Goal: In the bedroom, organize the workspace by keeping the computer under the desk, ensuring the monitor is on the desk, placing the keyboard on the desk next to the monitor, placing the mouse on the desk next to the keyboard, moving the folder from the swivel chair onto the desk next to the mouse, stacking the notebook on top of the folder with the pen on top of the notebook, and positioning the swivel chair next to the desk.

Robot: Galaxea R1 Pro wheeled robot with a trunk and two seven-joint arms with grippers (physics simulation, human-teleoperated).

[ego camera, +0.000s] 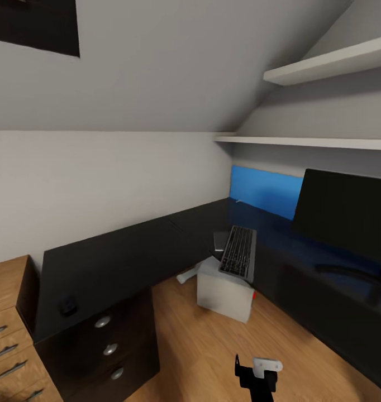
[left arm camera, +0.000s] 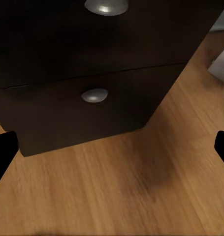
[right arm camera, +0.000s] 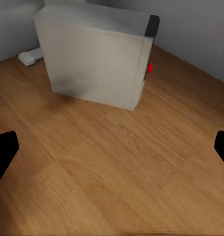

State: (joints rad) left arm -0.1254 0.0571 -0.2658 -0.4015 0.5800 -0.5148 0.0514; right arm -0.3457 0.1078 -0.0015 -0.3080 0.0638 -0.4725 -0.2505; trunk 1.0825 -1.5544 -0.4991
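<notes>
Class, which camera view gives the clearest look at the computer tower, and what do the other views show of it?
The right wrist view: the computer stands whole and close on the wooden floor, its red button visible. The head view shows it smaller, with the keyboard on the desk corner above overlapping it in view. The left wrist view catches perhaps a pale corner at its edge.

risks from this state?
1. The flat dark keyboard rests on the desk above the light grey tower computer, overhanging the desk edge; a clumsy grasp could tip it onto the wooden floor.
2. The small black mouse sits near the black L-shaped desk edge, easily knocked off.
</notes>
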